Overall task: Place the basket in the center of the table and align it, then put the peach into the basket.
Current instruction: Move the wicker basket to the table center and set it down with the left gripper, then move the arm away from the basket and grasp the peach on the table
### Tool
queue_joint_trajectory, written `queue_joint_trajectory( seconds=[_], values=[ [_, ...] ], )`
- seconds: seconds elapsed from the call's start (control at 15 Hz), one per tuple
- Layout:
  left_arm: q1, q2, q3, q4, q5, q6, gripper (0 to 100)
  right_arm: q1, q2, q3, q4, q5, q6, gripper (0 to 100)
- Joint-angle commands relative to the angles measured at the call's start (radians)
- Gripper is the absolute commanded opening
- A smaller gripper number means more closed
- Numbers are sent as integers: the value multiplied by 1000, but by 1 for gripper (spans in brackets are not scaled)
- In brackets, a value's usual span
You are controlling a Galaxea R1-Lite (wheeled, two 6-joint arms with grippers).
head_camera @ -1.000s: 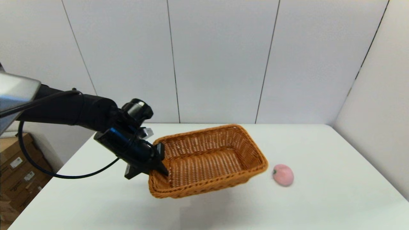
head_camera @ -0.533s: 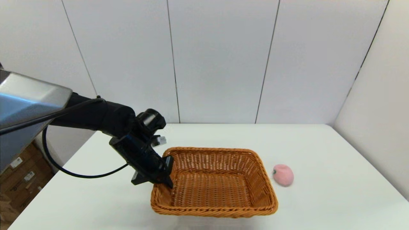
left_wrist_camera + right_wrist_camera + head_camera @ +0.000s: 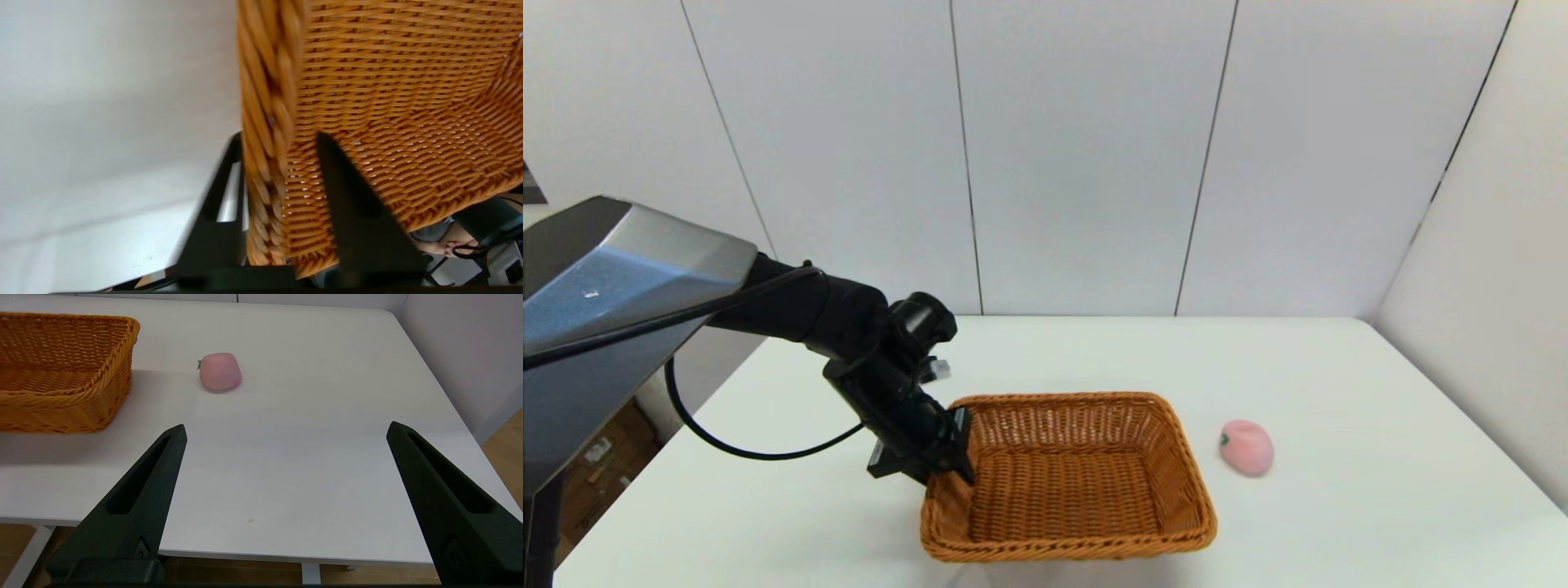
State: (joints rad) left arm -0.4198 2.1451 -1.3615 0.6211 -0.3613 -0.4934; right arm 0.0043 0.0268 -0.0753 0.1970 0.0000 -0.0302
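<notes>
An orange-brown wicker basket sits near the middle of the white table, its long sides running parallel to the table's front edge. The left gripper is opening around the basket's left wall — 1 black finger inside, 1 outside, the braided rim between them. A small pale-pink peach lies on the table just to the right of the basket, not touching it.

The right gripper hangs back off the table's near edge, its 2 fingers spread wide and holding nothing.

The basket looks light and stiff, so a rim pinch should do. The peach looks matte and rounded; it may roll, so gripping across its widest part seems best.

The basket's underside is hidden — whether it rests fully flat cannot be told.
</notes>
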Motion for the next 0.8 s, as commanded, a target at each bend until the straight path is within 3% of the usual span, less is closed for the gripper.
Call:
queue_joint_trajectory(
  seconds=[0.07, 0.27, 0.4, 0.6, 0.8],
  values=[
    [15, -22, -1, 5, 4, 3, 100, 0, 4, 0, 1, 0, 0, 100],
    [92, -56, -36, 12, 2, 7, 100, 0, 4, 0, 1, 0, 0, 100],
    [202, -117, -45, 20, 1, 24, 100, 0, 5, 0, 1, 0, 0, 100],
    [361, -221, -53, 106, 2, 154, 100, 0, 5, 0, 1, 0, 0, 100],
    [464, -337, -70, 183, 90, 237, 100, 0, 7, 0, 1, 0, 0, 100]
  ],
)
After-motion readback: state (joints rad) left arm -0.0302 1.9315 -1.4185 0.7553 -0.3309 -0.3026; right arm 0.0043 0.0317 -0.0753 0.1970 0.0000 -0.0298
